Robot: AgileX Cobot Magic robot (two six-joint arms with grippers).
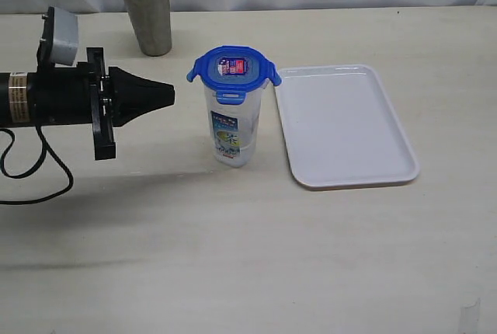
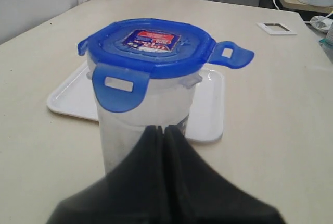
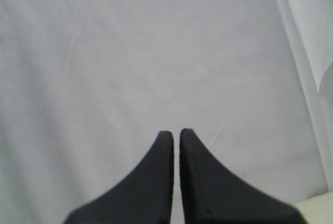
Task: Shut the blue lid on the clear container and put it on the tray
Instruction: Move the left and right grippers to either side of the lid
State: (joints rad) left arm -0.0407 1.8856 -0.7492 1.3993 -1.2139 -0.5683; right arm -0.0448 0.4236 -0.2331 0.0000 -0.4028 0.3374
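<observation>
Hovering level over the table (image 1: 233,256), the left gripper (image 1: 169,95) had its black jaws pressed together on nothing, its tip pointing at the container (image 1: 233,132) from just beside it. The right gripper (image 3: 176,133) was closed and empty too. The blue lid (image 1: 233,66) sat on the upright container, two side flaps sticking out, the front flap too. The container stood on the table just beside the tray (image 1: 349,132), not on it, with a steel cup (image 1: 145,9) farther back
</observation>
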